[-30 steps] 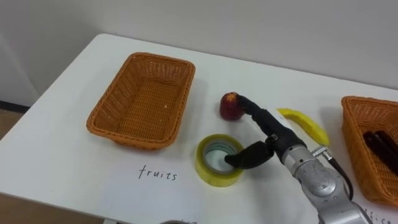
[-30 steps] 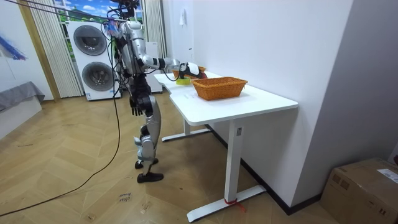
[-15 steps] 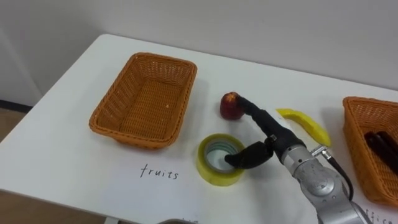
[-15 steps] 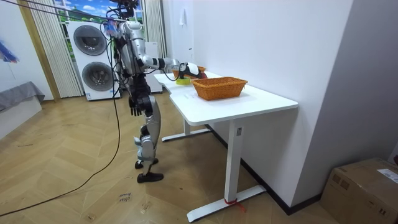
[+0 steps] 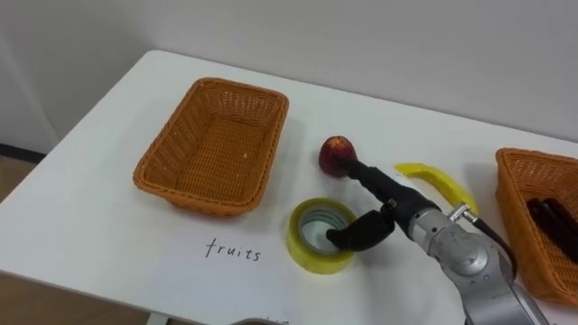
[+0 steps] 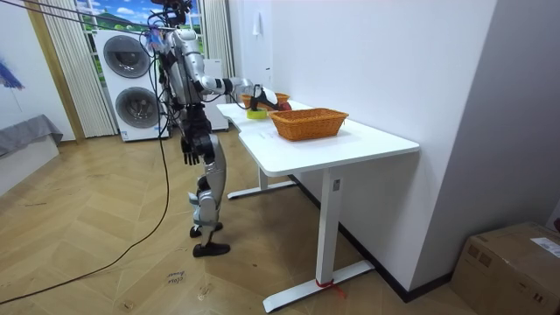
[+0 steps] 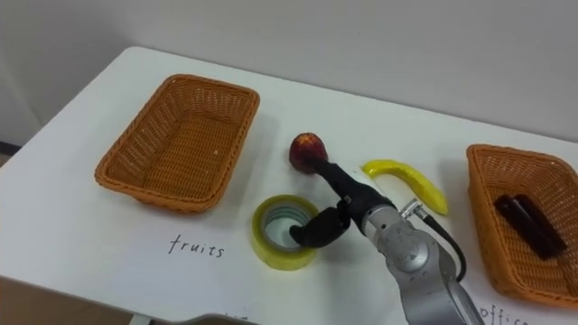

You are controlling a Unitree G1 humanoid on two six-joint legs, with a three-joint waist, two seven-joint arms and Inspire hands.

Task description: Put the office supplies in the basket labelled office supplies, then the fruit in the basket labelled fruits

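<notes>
While the left eye view shows your right hand [image 5: 404, 208] spread, thumb in the tape roll [image 5: 307, 258] on the counter [image 5: 90, 226], and the room view shows the robot standing alongside, close fingers [image 5: 366, 173] over the rim before lifting.

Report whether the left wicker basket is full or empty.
Empty: no fruit inside the wicker basket; apple and banana lie on the table.

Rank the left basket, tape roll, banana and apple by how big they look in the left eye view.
1. left basket, clearly the largest.
2. tape roll and banana: too close to rank. The roll is rounder and nearer the camera, the banana longer but thin.
3. apple, the smallest.
</notes>
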